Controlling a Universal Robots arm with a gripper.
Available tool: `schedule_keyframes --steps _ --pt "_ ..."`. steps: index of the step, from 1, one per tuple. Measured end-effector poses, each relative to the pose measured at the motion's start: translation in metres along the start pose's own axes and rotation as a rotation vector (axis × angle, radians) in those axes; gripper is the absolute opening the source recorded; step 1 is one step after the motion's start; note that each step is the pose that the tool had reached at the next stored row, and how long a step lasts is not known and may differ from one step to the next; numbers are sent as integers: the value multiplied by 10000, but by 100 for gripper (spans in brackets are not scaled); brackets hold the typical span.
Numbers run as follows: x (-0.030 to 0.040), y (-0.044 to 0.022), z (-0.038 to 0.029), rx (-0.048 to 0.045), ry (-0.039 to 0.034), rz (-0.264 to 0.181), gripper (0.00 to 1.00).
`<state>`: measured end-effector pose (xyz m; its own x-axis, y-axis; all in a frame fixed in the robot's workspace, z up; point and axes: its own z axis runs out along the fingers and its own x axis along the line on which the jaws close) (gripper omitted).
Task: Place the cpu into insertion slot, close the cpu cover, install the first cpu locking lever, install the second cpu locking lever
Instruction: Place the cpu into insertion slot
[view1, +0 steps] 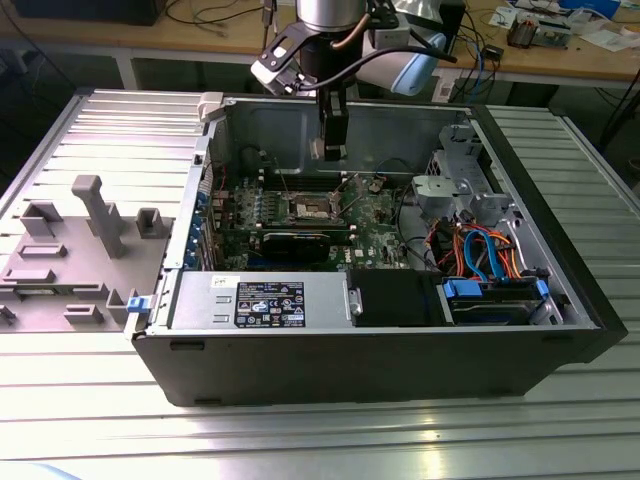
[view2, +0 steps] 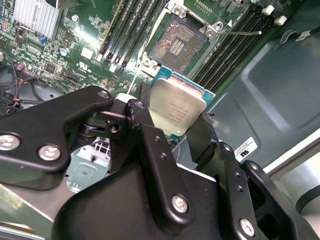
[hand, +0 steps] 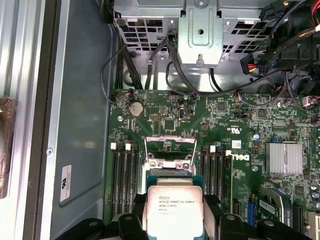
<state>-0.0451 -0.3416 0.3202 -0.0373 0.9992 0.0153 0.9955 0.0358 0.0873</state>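
My gripper (view2: 172, 127) is shut on the cpu (view2: 175, 107), a flat square chip with a silvery top, held by two opposite edges between the black fingers (view2: 145, 125). In the first wrist view the cpu (hand: 173, 210) hangs above the motherboard, just short of the open insertion slot (hand: 170, 162). The slot's bare contact field (view2: 177, 42) is uncovered. The silvery cpu cover (hand: 170, 141) stands raised at one side of the slot. A thin wire locking lever (view2: 240, 33) sticks out beside it. In the exterior view the gripper (view1: 331, 150) hovers over the socket (view1: 308, 208) inside the case.
The open computer case (view1: 400, 370) lies on a ribbed metal table. Memory slots (hand: 125, 175) flank the socket on both sides. A heatsink (hand: 284, 159), drive cage (hand: 200, 30) and cable bundles (view1: 480, 250) sit nearby. A grey fixture tray (view1: 70, 250) lies at the exterior view's left.
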Motion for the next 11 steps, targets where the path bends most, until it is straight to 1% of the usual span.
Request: schedule_keyframes --steps 6,8,11 --pt "1 -6 36 0 -10 99 53" --pt "3 -37 53 -2 -16 174 53" --pt "3 -41 65 -2 -24 248 53"
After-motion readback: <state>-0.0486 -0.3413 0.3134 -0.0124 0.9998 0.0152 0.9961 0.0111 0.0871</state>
